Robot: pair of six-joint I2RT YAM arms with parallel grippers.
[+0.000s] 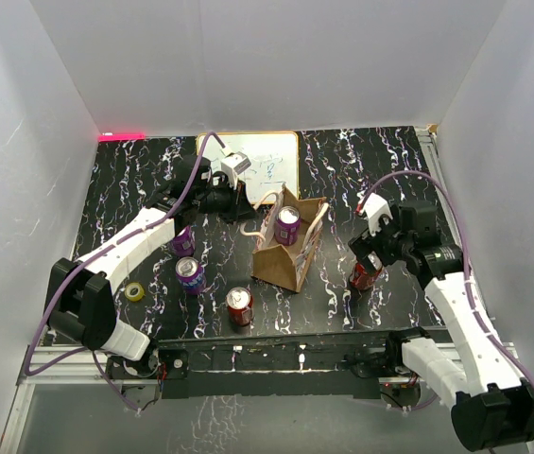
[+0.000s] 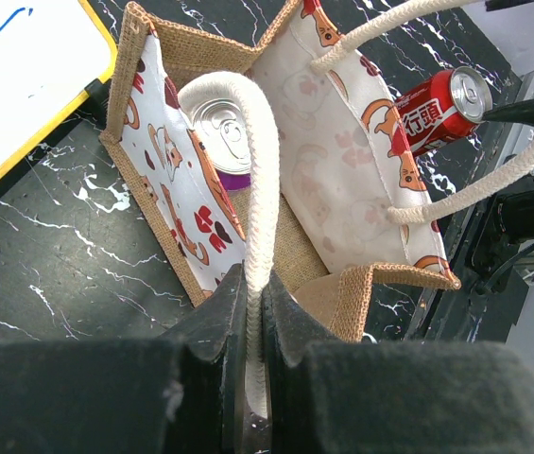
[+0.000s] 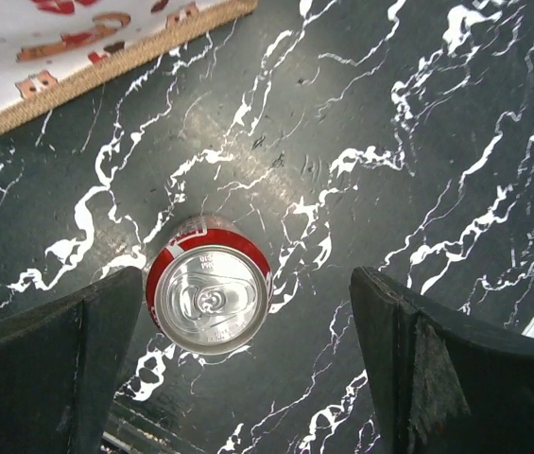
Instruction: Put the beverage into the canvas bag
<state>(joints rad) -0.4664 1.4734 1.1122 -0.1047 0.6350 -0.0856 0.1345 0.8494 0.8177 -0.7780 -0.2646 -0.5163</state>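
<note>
Left wrist: left gripper [image 2: 255, 288] is pinching one cream loop handle [image 2: 265, 161] of the canvas bag [image 2: 342, 189] | purple can [image 2: 224, 132] is sitting upright inside the bag | right wrist: right gripper [image 3: 248, 293] is hanging spread wide around upright red can [image 3: 210, 298], can just beside one finger, contact unclear | top external: bag is standing mid-table [image 1: 134, 189]
</note>
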